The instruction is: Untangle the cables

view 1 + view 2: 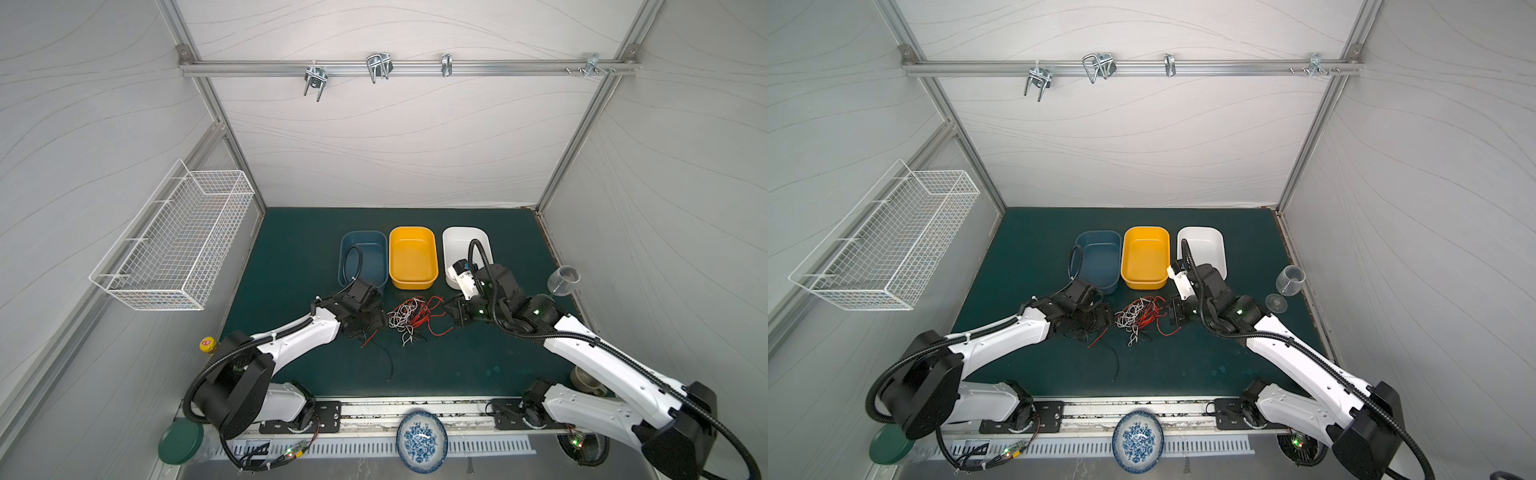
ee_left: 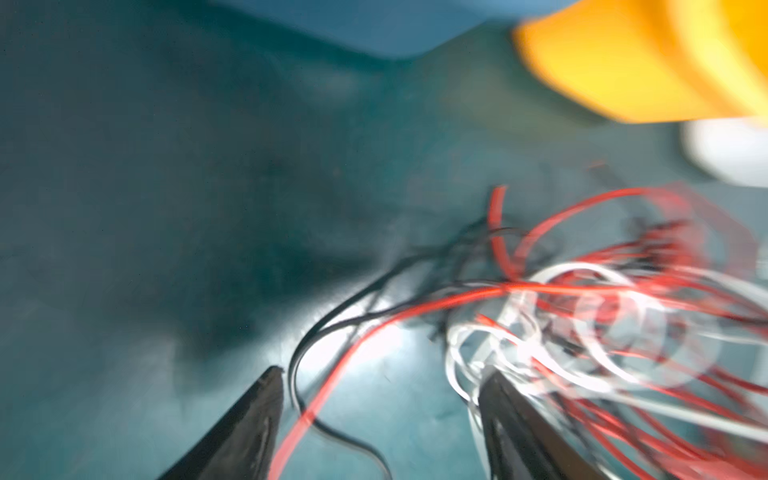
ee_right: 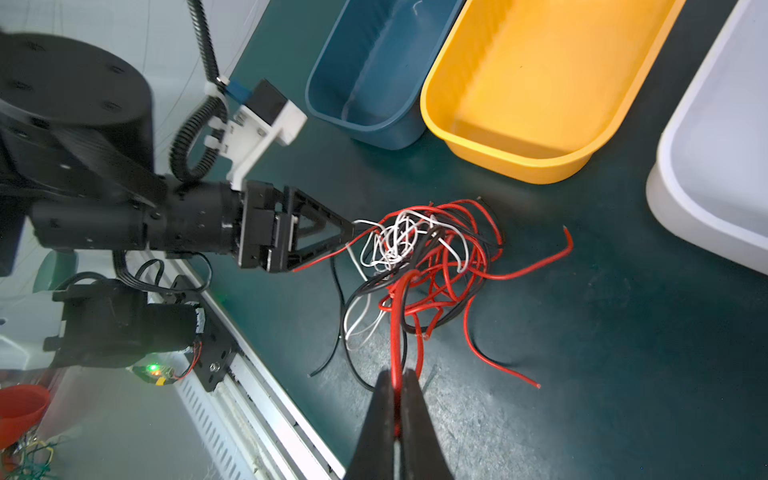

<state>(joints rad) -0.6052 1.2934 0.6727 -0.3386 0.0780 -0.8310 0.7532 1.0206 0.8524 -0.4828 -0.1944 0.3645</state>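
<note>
The cables [image 1: 411, 316] [image 1: 1138, 313] lie as one tangle of thin red, white and black wires on the green mat, in front of the bins. My right gripper [image 3: 398, 374] [image 1: 451, 311] is shut on a red cable that runs up out of the tangle [image 3: 428, 257]. At the tangle's left edge my left gripper [image 2: 384, 372] [image 3: 351, 230] [image 1: 1106, 318] is open, low over the mat. In the blurred left wrist view one red and one black cable [image 2: 540, 316] pass loosely between its fingers, and white loops press against one finger [image 2: 511, 419].
Behind the tangle stand a blue bin [image 1: 372, 257], a yellow bin [image 1: 411, 257] and a white bin [image 1: 457, 249]. A clear glass [image 1: 563, 282] sits at the mat's right edge. A wire basket [image 1: 178, 245] hangs on the left wall. A patterned plate [image 1: 422, 440] lies at the front.
</note>
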